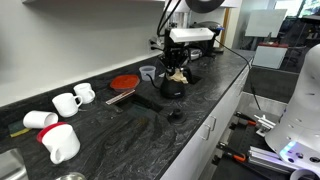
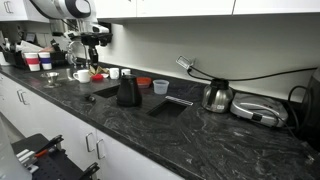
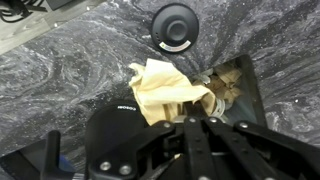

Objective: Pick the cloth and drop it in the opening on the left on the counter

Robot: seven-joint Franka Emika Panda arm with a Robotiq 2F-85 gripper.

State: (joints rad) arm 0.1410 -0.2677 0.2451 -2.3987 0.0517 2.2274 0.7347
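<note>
The pale yellow cloth [image 3: 160,90] hangs crumpled from my gripper [image 3: 195,122], whose fingers are shut on its upper edge. In the wrist view the dark rectangular opening [image 3: 240,88] in the counter lies just to the right of the cloth, partly hidden by it, with something pale inside. In an exterior view the gripper [image 1: 178,62] holds the cloth [image 1: 178,76] a little above the counter, close over a black jug [image 1: 172,90].
The black jug [image 3: 120,125] stands right beside the cloth. A round black cap [image 3: 175,25] sits in the counter beyond it. White mugs [image 1: 70,100], a red plate [image 1: 124,82] and a clear cup [image 1: 148,72] stand along the wall. A kettle [image 2: 217,96] is farther along.
</note>
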